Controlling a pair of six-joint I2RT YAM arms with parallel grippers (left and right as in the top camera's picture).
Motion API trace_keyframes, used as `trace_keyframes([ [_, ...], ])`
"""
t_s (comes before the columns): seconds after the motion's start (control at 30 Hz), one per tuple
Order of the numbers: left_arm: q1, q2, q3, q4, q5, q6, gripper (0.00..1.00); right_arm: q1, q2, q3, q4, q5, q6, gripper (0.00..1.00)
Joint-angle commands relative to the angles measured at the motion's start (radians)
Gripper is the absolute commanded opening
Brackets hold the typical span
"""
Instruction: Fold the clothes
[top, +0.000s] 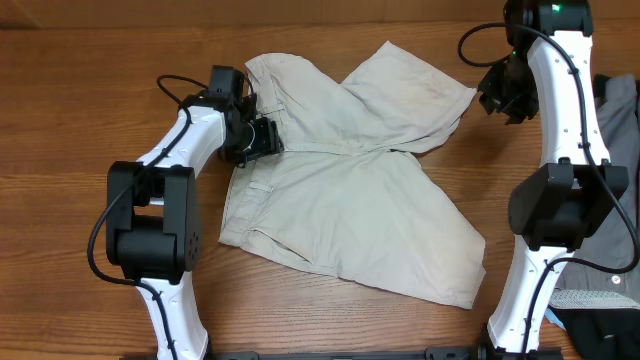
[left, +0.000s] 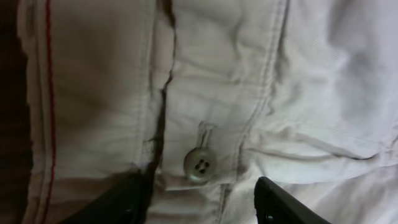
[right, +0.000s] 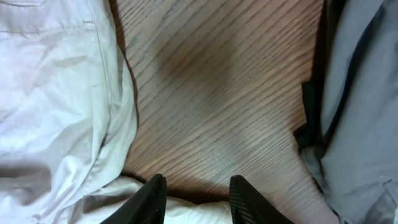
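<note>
On the wood table (top: 80, 60): two arms, one pair of cream shorts (top: 370, 190) mid-table, one grey garment (top: 622, 130) at the right edge. Left hand (top: 262, 138) reaches in low over the waistband, fingers apart, gripping nothing. Right hand (top: 505, 95) sits just beside the upper leg's hem, partly open, empty. Shorts lie flat, legs splayed right, lightly creased, one button (left: 199, 165) showing.

We see the shorts (top: 350, 200) as matt, lightly creased woven cloth with stitched seams, and their button (left: 199, 166) as smooth, dull plastic. The tabletop (top: 80, 100) is grained brown wood with soft sheen. The grey garment (right: 367, 93) is smooth matt cloth.
</note>
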Motion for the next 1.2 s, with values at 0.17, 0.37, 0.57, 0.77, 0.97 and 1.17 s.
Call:
trace_keyframes([
  [0.17,0.005,0.024,0.012,0.091,0.293,0.019,0.38,-0.008,-0.074,0.009,0.001,0.003,-0.003,0.36],
  [0.37,0.006,0.024,0.012,0.093,0.296,0.019,0.18,-0.016,-0.075,0.009,0.001,0.004,-0.02,0.36],
  [0.57,0.006,0.025,0.012,0.07,0.272,0.019,0.21,-0.016,-0.076,0.009,0.001,0.021,-0.022,0.36],
  [0.77,-0.017,0.025,0.009,-0.026,0.102,0.019,0.27,-0.016,-0.076,0.009,0.001,0.021,-0.022,0.36],
  [0.97,-0.04,0.025,0.003,-0.019,0.08,0.018,0.24,-0.016,-0.076,0.009,0.001,0.021,-0.022,0.36],
  [1.17,-0.018,0.009,0.024,-0.034,0.107,0.026,0.04,-0.016,-0.076,0.009,0.002,0.021,-0.034,0.38],
])
